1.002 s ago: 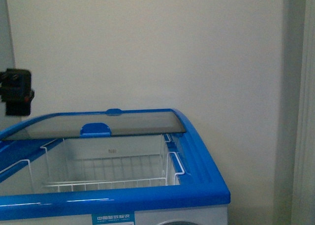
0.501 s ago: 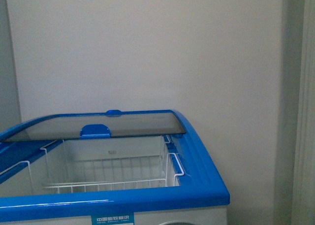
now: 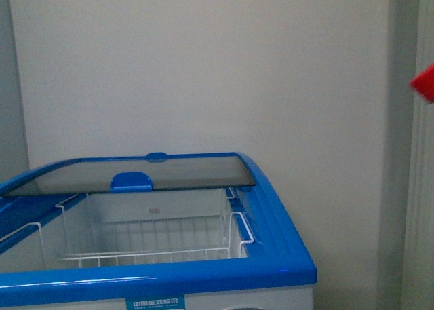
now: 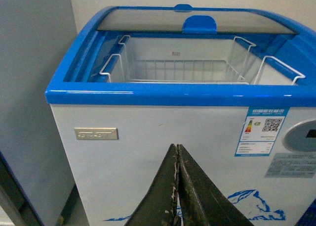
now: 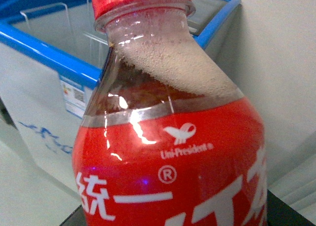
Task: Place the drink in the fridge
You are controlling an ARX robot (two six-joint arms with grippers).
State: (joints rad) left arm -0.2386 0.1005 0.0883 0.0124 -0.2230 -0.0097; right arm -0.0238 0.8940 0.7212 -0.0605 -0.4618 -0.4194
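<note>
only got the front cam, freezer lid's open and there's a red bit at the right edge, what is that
Observer: The right wrist view is filled by the drink: red cap, red label, foam on top of brown liquid.
Operator: where's the left arm, i see none
Observer: The left gripper points at the white front wall of the fridge, below the blue rim. Its fingers are pressed together and hold nothing.
Operator: what's on that front wall
Observer: A blue sticker with a QR code, and a silver nameplate toward the other corner.
</note>
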